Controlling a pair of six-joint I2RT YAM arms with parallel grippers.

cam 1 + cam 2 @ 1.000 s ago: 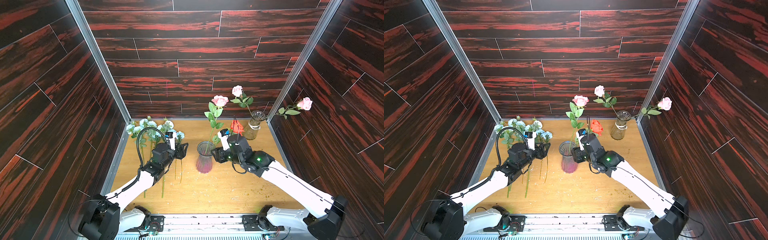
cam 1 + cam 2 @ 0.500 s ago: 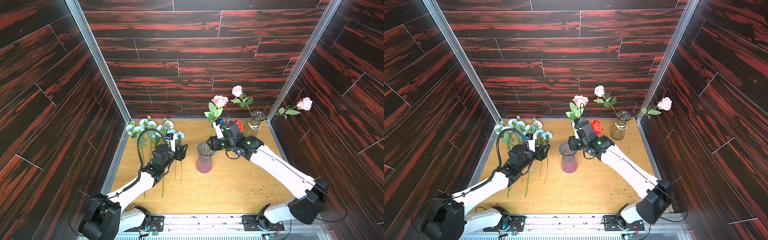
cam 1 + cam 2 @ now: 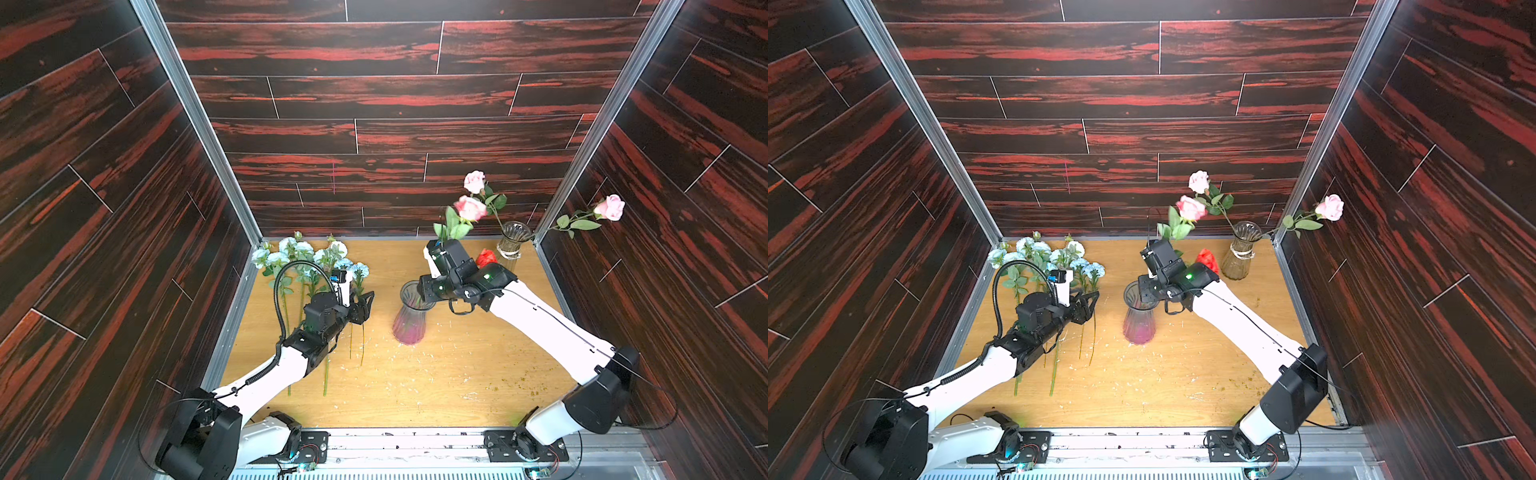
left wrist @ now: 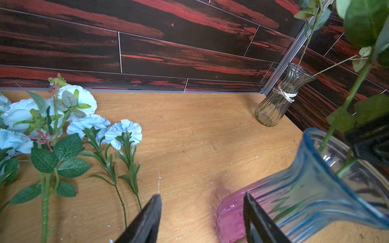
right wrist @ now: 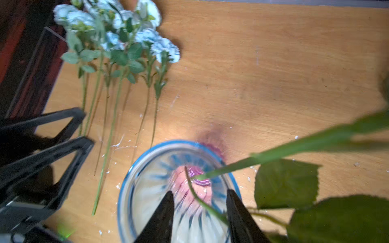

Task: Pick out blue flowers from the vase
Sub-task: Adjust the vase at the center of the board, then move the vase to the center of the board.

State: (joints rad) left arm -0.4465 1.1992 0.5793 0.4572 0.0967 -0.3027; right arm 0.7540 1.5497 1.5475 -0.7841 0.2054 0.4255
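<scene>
Ruffled pale blue flowers [image 3: 307, 259] on long green stalks lie on the table [image 3: 457, 374], far left. Only the right wrist view shows a thin stem [image 5: 192, 189] between the parted jaws of the right gripper [image 5: 200, 191], over the vase [image 5: 130, 178]. The left gripper [image 4: 201, 195] is parted and empty.

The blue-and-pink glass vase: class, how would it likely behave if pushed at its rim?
The vase would probably tip rather than slide: it is tall for its base. Its ribbed glass looks smooth and rigid, so likely slippery and breakable. The pink rose leaning out of it may add pull toward that side.
</scene>
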